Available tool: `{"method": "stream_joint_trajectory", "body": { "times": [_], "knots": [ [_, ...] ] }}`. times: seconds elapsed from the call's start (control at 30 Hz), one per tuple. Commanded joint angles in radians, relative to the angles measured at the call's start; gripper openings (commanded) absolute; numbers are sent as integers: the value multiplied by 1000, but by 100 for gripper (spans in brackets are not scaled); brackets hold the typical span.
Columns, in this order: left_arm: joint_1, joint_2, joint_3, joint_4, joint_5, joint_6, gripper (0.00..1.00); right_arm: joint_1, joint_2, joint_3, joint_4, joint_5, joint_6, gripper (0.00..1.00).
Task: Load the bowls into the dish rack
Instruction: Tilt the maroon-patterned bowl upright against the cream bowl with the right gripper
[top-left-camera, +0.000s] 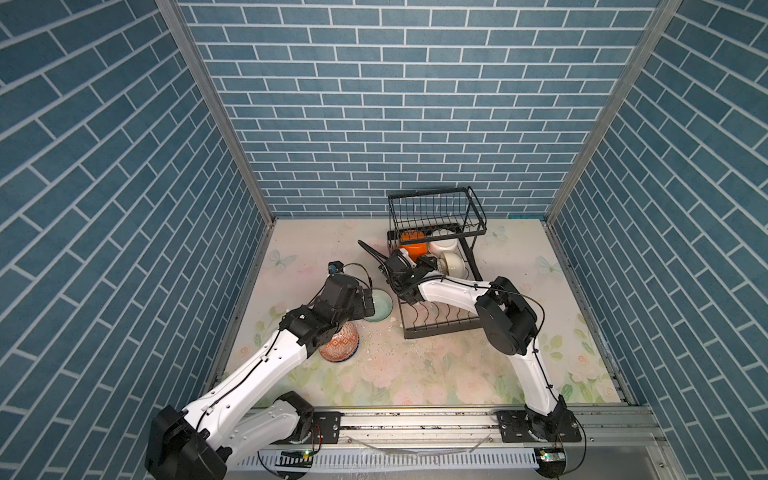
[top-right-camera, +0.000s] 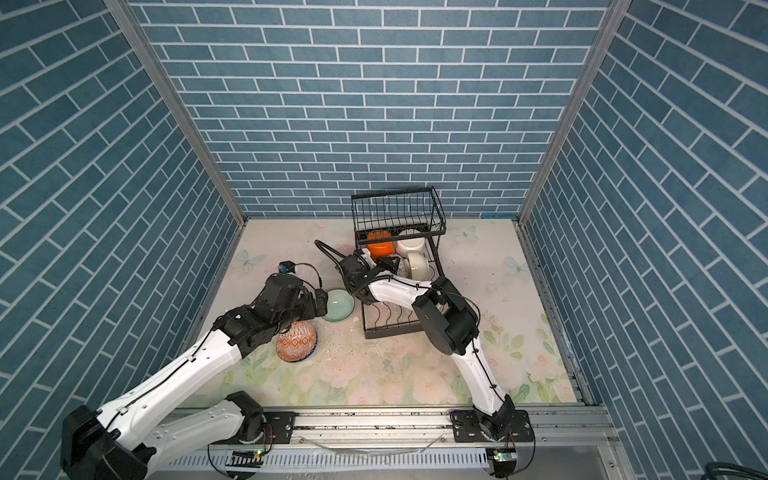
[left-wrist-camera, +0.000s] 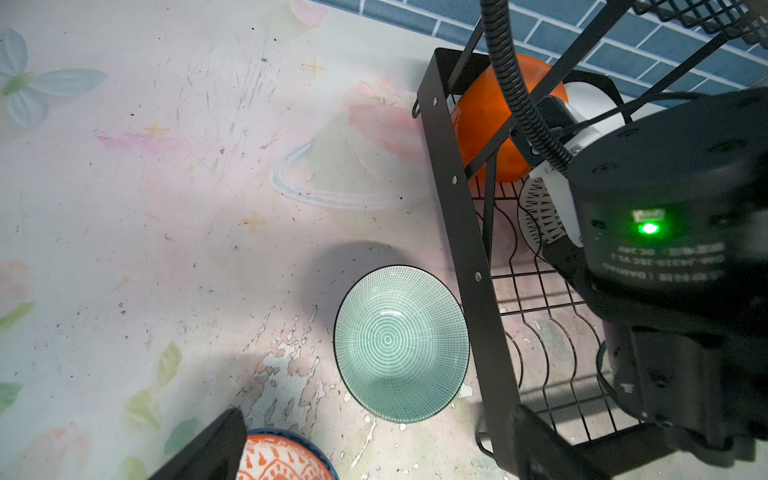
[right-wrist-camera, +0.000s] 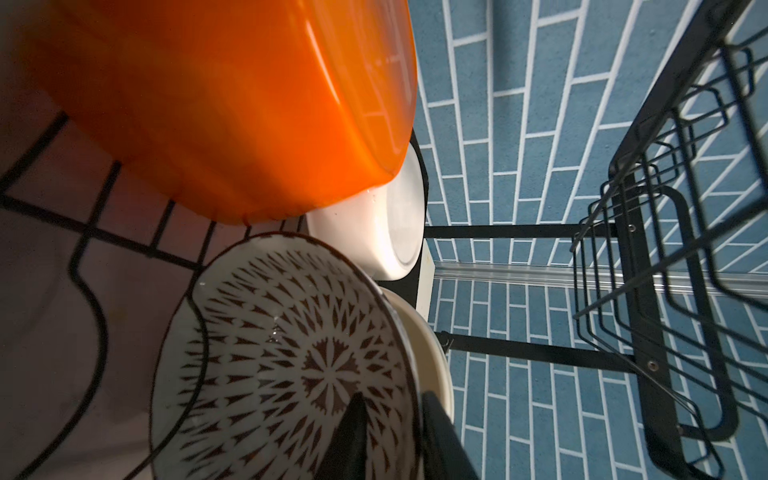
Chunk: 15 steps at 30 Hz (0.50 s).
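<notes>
Four bowls stand in the dish rack (top-left-camera: 440, 291); our right gripper (right-wrist-camera: 395, 432) straddles the dark-patterned bowl's (right-wrist-camera: 286, 353) rim, grip uncertain, seating it upright; our left gripper (top-left-camera: 368, 305) gapes beside the rack.

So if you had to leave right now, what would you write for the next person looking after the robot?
Left gripper: open, empty, over the pale green ribbed bowl.
Right gripper: inside the black wire dish rack, fingers astride the rim of the white bowl with dark petal pattern; grip unclear.
Done: glossy orange bowl, plain white bowl, cream bowl and the dark-patterned one are in the rack's base.
Left: the green bowl and the upturned orange-patterned bowl, with a blue rim under it, are on the floral table.
</notes>
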<state>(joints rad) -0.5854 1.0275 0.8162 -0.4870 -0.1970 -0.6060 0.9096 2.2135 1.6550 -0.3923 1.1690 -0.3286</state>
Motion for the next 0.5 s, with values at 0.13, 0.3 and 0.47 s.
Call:
{"method": "stream_joint_trajectory", "body": {
  "times": [0.13, 0.3, 0.47],
  "knots": [
    [6, 5, -15, 6, -2, 5, 100, 2, 22, 38, -45, -18, 22, 37],
    [7, 10, -12, 6, -2, 5, 100, 2, 13, 37, -46, -23, 20, 43],
    [7, 16, -6, 0, -4, 8, 100, 2, -12, 35, -52, -42, 28, 47]
  ]
}}
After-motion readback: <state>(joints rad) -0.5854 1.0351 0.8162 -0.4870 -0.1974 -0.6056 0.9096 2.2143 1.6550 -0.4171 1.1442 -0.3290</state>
